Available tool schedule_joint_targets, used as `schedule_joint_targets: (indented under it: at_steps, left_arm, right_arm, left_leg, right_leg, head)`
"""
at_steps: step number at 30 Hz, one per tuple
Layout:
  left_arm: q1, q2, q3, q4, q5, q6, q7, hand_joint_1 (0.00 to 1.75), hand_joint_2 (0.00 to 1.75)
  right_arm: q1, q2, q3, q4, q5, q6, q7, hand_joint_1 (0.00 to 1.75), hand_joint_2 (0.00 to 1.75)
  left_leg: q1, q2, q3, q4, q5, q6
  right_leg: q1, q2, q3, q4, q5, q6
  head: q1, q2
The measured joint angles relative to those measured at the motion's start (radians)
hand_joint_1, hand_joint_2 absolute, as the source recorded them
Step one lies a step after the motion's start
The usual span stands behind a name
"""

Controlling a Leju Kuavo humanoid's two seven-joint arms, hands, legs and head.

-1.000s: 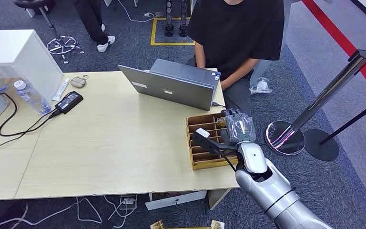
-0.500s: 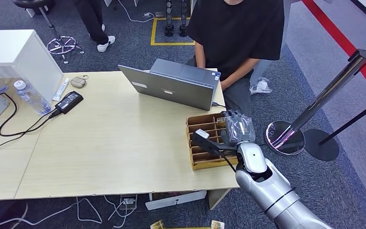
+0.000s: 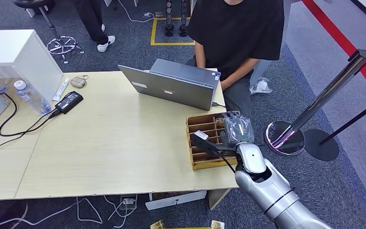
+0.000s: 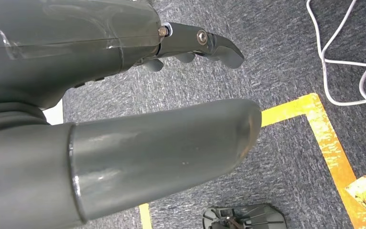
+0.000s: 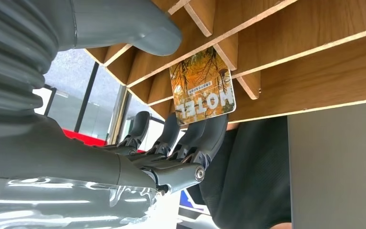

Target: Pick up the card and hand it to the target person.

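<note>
The card, orange with "HOTEL" printed on it, stands in a slot of the wooden divider rack at the table's right edge. My right hand hangs over the rack's far right part, fingers pointing down into it. In the right wrist view its dark fingertips lie against the card's edge, while the thumb stays apart from the card, so nothing is gripped. My left hand hangs over the carpet, fingers apart and holding nothing. A person in a black shirt sits behind the table.
An open grey laptop stands just behind the rack. A power adapter with cable, a water bottle and a white box are at the table's left. A stanchion base stands right of the table.
My right hand has tipped its fingers lower into the rack, with the card still partly visible in the head view. Nothing else moved.
</note>
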Motion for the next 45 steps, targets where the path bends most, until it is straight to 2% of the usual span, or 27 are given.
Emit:
schedule_joint_targets:
  at_steps: [4,9,11,29,45]
  left_arm:
    - [0.0,-0.001,-0.005,0.0,0.0,0.0,0.0,0.0,0.0]
    - [0.0,-0.001,-0.008,0.0,0.0,0.0,0.0,0.0,0.0]
    - [0.0,-0.001,-0.008,0.0,0.0,0.0,0.0,0.0,0.0]
    - [0.0,-0.002,-0.008,0.0,-0.001,0.0,-0.001,0.0,0.0]
    - [0.0,-0.002,-0.008,0.0,0.005,0.0,-0.004,0.0,0.0]
  right_arm:
    - [0.0,0.0,0.002,0.0,-0.005,0.002,0.0,0.96,1.75]
    - [-0.003,0.0,0.002,0.0,-0.01,-0.004,0.0,1.24,1.75]
    - [-0.004,0.0,0.002,0.0,-0.013,-0.007,0.0,1.3,1.75]
    - [-0.005,0.0,0.002,0.0,-0.03,-0.037,0.0,1.32,1.75]
    - [-0.005,-0.004,-0.008,-0.03,-0.056,-0.042,0.013,1.44,1.75]
  left_leg:
    - [0.0,0.0,0.0,0.0,0.0,0.0]
    - [0.0,0.0,0.0,0.0,0.0,0.0]
    - [0.0,0.0,0.0,0.0,0.0,0.0]
    - [0.0,0.0,0.0,0.0,0.0,0.0]
    - [0.0,0.0,0.0,0.0,0.0,0.0]
  right_leg:
    - [0.0,0.0,0.0,0.0,0.0,0.0]
    - [0.0,0.0,0.0,0.0,0.0,0.0]
    - [0.0,0.0,0.0,0.0,0.0,0.0]
    - [0.0,0.0,0.0,0.0,0.0,0.0]
    - [0.0,0.0,0.0,0.0,0.0,0.0]
  head:
    - [0.0,0.0]
    - [0.0,0.0]
    - [0.0,0.0]
    - [0.0,0.0]
    - [0.0,0.0]
